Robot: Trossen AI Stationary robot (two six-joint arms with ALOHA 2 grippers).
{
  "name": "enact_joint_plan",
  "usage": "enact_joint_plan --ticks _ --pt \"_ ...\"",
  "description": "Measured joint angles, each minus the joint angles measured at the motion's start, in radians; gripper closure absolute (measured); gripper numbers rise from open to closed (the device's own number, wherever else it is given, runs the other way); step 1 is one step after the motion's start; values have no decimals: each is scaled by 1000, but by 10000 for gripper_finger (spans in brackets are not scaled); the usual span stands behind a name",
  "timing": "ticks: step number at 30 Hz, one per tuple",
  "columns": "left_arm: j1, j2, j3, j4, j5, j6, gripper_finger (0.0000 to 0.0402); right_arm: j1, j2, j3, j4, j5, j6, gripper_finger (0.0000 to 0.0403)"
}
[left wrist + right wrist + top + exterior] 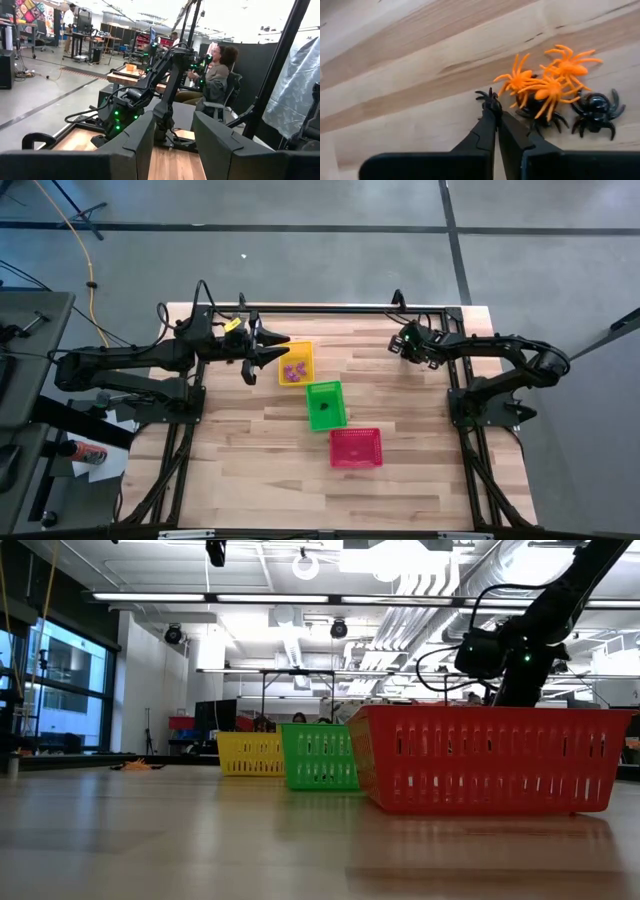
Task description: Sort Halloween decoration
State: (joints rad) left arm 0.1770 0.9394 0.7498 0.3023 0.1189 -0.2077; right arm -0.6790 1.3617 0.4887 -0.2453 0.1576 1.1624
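1. Where the right gripper (495, 116) meets the table (395, 75), its jaws are clenched on a black spider (489, 99), mostly hidden by the fingertips.
2. Orange spiders (547, 82) overlap another black spider (596, 111) just beside.
3. Left gripper (272, 351) hovers released over the yellow basket (296, 363); contents unclear.

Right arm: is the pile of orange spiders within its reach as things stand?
Probably yes. The right pincer is already down at the table, shut on a black spider, and the orange spiders lie right beside it with nothing between.
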Motion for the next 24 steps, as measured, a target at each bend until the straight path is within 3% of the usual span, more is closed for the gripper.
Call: enact_joint_plan --ticks 11,19,24 --pt "0 -69 0 -8 -6 1 277 136 -51 67 116 -13 -261 402" --pt "0 -88 0 -56 -51 1 277 262 -192 180 399 -175 -671 402" --pt "0 -85 0 -56 -51 1 277 360 -237 318 412 -231 -944 402"
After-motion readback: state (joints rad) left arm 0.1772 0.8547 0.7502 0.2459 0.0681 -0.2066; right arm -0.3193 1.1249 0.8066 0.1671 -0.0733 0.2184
